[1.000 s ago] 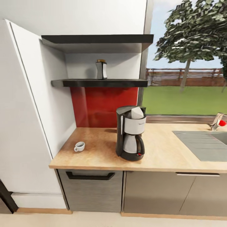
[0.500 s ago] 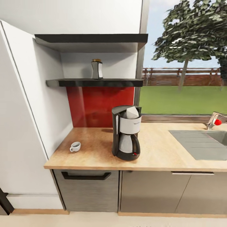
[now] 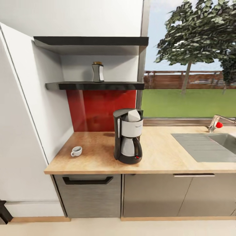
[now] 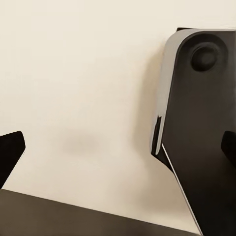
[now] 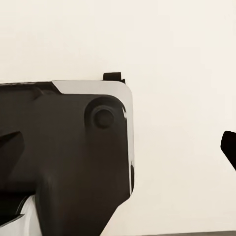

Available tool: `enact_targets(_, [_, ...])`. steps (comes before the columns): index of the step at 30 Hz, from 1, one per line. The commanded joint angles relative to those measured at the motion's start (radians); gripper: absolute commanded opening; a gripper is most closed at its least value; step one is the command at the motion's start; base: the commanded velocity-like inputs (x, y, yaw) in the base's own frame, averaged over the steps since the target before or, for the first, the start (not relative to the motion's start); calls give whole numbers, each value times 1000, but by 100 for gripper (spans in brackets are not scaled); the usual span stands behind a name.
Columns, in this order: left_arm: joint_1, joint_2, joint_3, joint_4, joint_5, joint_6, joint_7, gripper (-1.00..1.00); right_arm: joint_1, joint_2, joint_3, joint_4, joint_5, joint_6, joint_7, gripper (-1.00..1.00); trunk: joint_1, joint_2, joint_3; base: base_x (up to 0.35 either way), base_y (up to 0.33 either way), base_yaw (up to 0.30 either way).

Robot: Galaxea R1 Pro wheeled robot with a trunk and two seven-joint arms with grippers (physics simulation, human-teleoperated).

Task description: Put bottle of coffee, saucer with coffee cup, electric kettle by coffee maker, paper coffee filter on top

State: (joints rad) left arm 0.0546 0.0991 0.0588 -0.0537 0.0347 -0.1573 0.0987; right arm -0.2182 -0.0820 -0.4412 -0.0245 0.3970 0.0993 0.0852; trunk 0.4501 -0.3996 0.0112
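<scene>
From my head camera I look at the kitchen countertop, a light speckled wood-look worktop over grey cabinet fronts. The coffee maker stands upright on it, near the front edge, with the white paper coffee filter sitting in its top. The coffee cup rests on the bare worktop to the left of the machine, well apart from it, close to the tall white cabinet side. Above the red backsplash, the bottle of coffee stands upright on the kitchen shelf, with a second dark slab higher up. A sink with a red-knobbed tap lies at the right end of the counter, under a window onto grass and a tree.

My left gripper shows as two dark fingertips at opposite edges of its wrist view, spread wide with nothing between them, over pale floor and a dark part of my body. My right gripper looks the same: tips far apart, released, holding nothing, with a dark grey-edged part of my body beneath.
</scene>
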Motion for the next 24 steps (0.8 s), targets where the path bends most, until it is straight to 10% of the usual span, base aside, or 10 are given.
enact_targets(1, [1,-1,6,-2,4,-2,-1,100,0,0,-8,-3,9,4,4,100,0,0,0,-147,0,-1])
enact_targets(12, [-2,-3,14,-68,17,-117,1,100,0,-2,-13,-6,6,3,4,100,0,0,0,-32,0,0])
enact_targets(24, [-2,-25,9,-596,16,-223,-12,100,0,-2,-10,-9,6,-4,2,100,0,0,0,0,0,0])
